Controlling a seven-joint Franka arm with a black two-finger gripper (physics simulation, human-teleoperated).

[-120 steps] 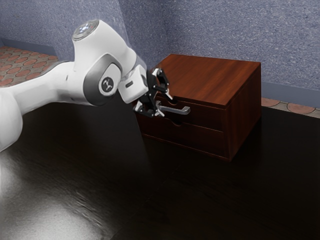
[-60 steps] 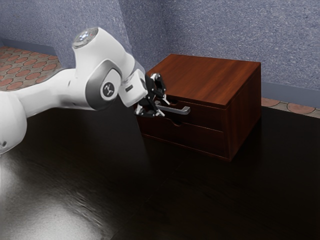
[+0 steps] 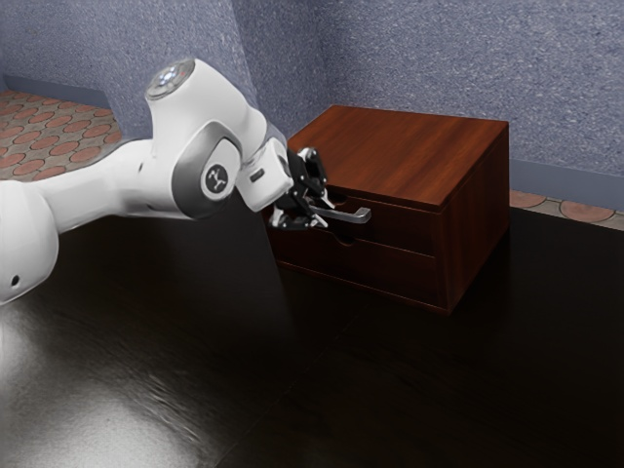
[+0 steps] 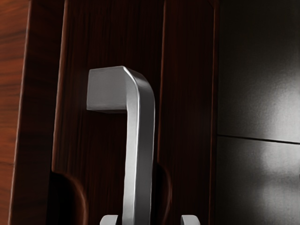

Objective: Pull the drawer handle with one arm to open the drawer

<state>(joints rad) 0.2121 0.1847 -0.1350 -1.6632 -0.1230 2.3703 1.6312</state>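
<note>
Nearest us the dark glossy table [image 3: 341, 390] stretches across the foreground, catching pale reflections at the exterior view's left. Over it the white arm [image 3: 146, 185] comes in from the exterior view's left and reaches toward the wooden chest [image 3: 409, 156], which stands on the table further back.

The black gripper [image 3: 310, 200] sits at the end of the silver drawer handle [image 3: 343, 214] that lies toward the exterior view's left. In the wrist view we see the handle [image 4: 138, 140] running between two pale fingertips [image 4: 108, 219], one on each side, with a sliver of dark wood showing between the bar and each tip. So we read the pincer as spread around the handle, not pinching it.

The handle is fixed to the upper drawer [image 3: 395, 224], whose front looks flush with the chest's face. Beneath it lies a lower drawer [image 3: 370, 263].

Behind the chest rises a blue-grey speckled wall [image 3: 468, 58], and reddish floor tiles [image 3: 49, 117] show at the far left.
</note>
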